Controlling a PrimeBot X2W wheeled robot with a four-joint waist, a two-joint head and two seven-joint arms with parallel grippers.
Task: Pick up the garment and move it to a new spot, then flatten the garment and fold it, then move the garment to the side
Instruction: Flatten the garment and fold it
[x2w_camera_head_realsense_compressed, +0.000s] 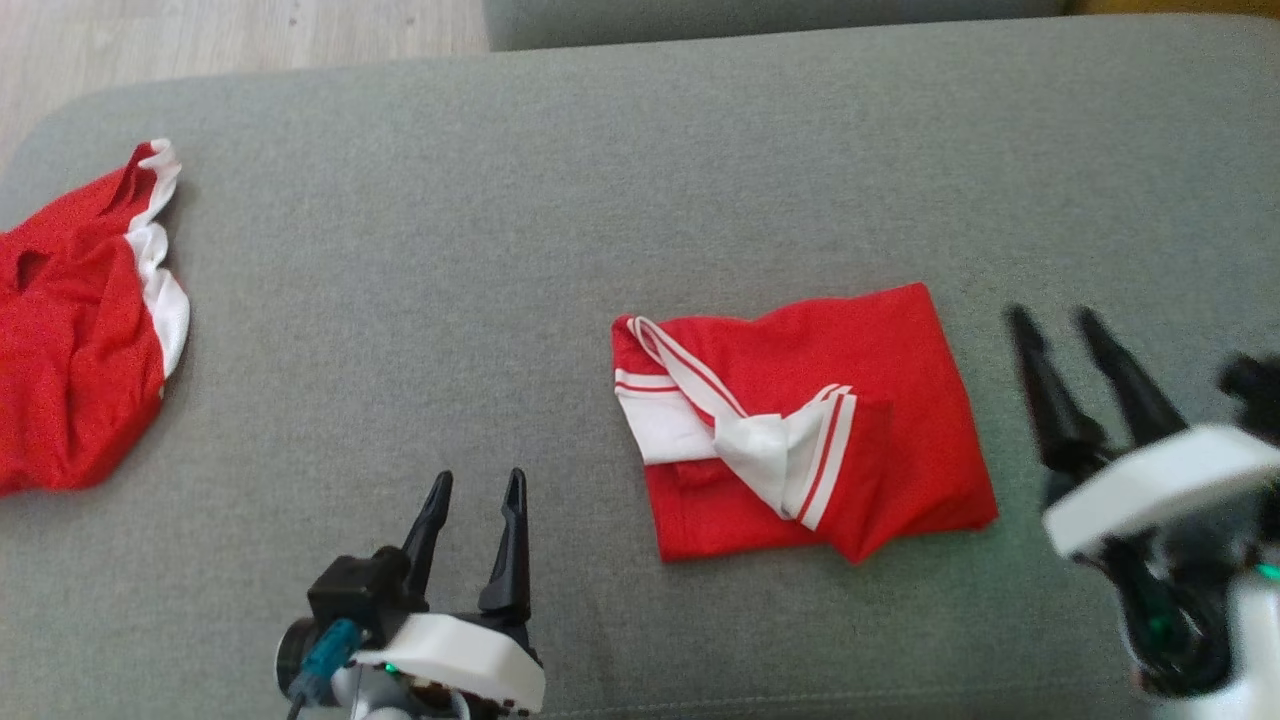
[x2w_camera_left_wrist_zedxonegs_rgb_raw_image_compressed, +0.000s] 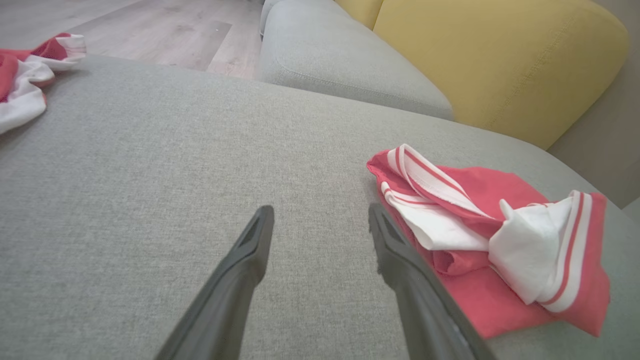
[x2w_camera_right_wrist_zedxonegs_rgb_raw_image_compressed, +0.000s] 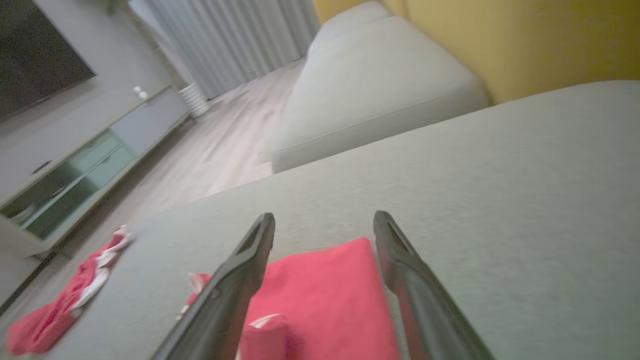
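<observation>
1. Closest to the camera, the left gripper (x2w_camera_head_realsense_compressed: 480, 478) hangs over the bare grey sofa seat (x2w_camera_head_realsense_compressed: 500, 250). Its fingers are spread fairly wide with nothing between them.
2. Just to the right of that gripper and slightly ahead of its tips lies the folded garment (x2w_camera_head_realsense_compressed: 860, 400). It's red, roughly a rectangle, and flat on the seat, with the white striped trim bunched on the side nearest the left gripper. In the left wrist view the right-hand finger overlaps the garment's edge, but I can't tell whether it actually touches.
3. On the far side of the garment is the right gripper (x2w_camera_head_realsense_compressed: 1052, 315), near the cloth's right edge but apart from it. It's a bit blurry, but the fingers are clearly parted and empty. In its own wrist view the plain red panel shows below, between the two fingers.
4. Way off to the left of the left gripper, well apart from everything, a second red-and-white garment (x2w_camera_head_realsense_compressed: 70, 350) lies crumpled at the end of the seat.
5. Beyond both sets of fingertips there's another grey cushion (x2w_camera_left_wrist_zedxonegs_rgb_raw_image_compressed: 340, 65), a yellow cushion (x2w_camera_left_wrist_zedxonegs_rgb_raw_image_compressed: 490, 60) and a wood floor (x2w_camera_left_wrist_zedxonegs_rgb_raw_image_compressed: 165, 30). Further back is a low cabinet (x2w_camera_right_wrist_zedxonegs_rgb_raw_image_compressed: 75, 165).
</observation>
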